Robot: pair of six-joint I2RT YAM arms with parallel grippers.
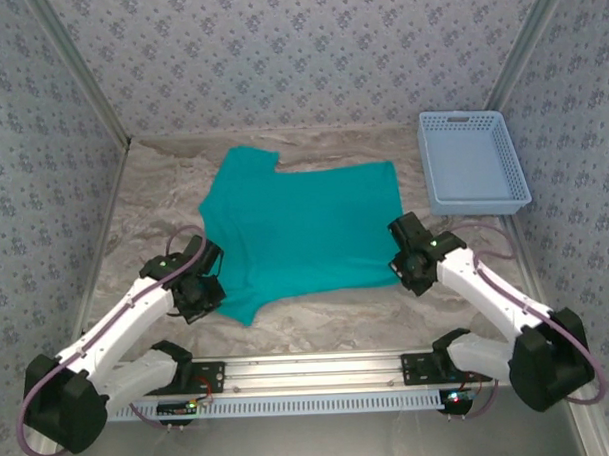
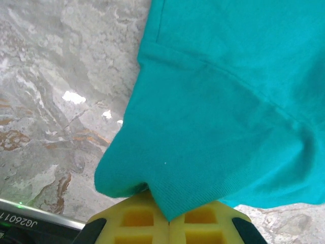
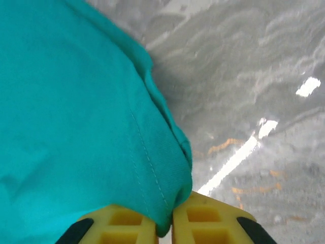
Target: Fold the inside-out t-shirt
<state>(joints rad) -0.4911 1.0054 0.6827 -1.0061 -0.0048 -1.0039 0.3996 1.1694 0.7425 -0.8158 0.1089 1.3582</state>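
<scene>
The teal-green inside-out t-shirt (image 1: 300,233) lies spread on the marbled table, collar end to the left and hem to the right. My left gripper (image 1: 208,286) is at its near-left sleeve, and the yellow fingers (image 2: 137,218) are shut on the sleeve's edge (image 2: 167,198). My right gripper (image 1: 406,264) is at the near-right hem corner. Its yellow fingers (image 3: 203,218) are opening at a fold of the stitched hem (image 3: 167,213). The cloth rises a little from the table at both grippers.
A light blue plastic basket (image 1: 472,162) stands at the back right, close to the shirt's far-right corner. Patterned walls close in the back and sides. The metal rail (image 1: 310,373) with the arm bases runs along the near edge.
</scene>
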